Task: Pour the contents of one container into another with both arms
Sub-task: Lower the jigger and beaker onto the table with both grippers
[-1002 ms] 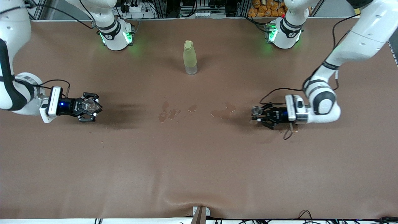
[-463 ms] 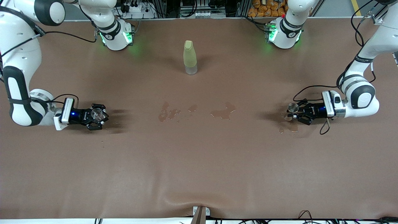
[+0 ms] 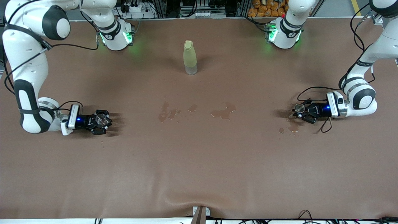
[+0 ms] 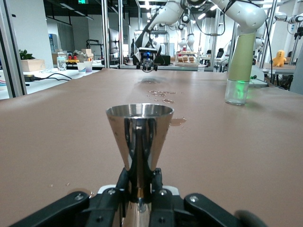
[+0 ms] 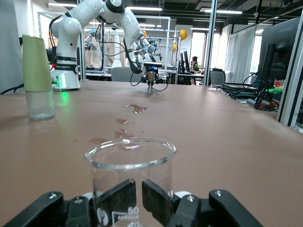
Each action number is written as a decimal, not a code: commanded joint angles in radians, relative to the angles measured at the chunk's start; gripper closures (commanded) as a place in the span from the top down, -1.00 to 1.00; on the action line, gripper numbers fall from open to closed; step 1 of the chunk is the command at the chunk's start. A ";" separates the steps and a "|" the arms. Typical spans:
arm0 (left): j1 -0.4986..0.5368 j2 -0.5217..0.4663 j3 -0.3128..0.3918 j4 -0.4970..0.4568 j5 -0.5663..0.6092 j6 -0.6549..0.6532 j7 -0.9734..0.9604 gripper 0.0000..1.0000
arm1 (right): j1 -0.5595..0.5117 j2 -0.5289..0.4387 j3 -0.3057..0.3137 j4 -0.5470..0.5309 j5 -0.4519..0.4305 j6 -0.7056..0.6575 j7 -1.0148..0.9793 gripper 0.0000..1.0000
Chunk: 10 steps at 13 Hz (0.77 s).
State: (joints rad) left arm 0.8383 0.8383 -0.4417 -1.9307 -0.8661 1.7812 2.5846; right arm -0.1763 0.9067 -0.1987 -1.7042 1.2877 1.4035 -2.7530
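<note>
left gripper (image 3: pixel 301 112): clamped on the stemmed cup (image 3: pixel 299 107), low over the table (image 3: pixel 199 161) at the left arm's end; cup upright, mouth up.
right gripper (image 3: pixel 101 122): clamped on the glass cup (image 3: pixel 101 118), low over the table at the right arm's end; also upright.
key relation: the two cups are well apart, w/ the spill patches (image 3: pixel 222 112) and bare table between. each gripper points along the table toward the other, so the cups face each other across the middle. neither arm looks nearer to the centre.
next move, my guess: both lower their cups to the table about where they are, then let go.
stemmed cup: shiny grey metal, cone-shaped bowl (image 4: pixel 139 135), thin stem between the fingers.
glass cup: clear, straight-walled, beaker-like, printed marks low on the wall (image 5: pixel 127 182); slippery, prob.
bottle (image 3: pixel 190 57): tall, yellow-green, clear base, standing nearer the arm bases, untouched.
wet mark (image 3: pixel 293 127): on the table just beside the left gripper.
</note>
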 commanded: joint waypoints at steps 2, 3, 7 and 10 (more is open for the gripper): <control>-0.001 0.037 0.009 0.045 0.022 -0.049 -0.011 -1.00 | -0.026 0.067 0.013 0.058 -0.028 0.023 -0.128 -1.00; -0.001 0.047 0.009 0.053 0.027 -0.055 -0.011 -0.99 | -0.026 0.075 0.013 0.058 -0.027 0.038 -0.129 -1.00; 0.001 0.048 0.009 0.055 0.033 -0.059 -0.014 -0.45 | -0.023 0.075 0.013 0.057 -0.028 0.101 -0.145 -1.00; -0.001 0.045 0.009 0.059 0.038 -0.062 -0.018 0.05 | -0.023 0.072 0.013 0.057 -0.030 0.106 -0.128 -0.92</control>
State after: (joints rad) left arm 0.8379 0.8749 -0.4332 -1.8946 -0.8542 1.7458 2.5842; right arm -0.1794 0.9701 -0.1983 -1.6575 1.2777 1.5141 -2.7605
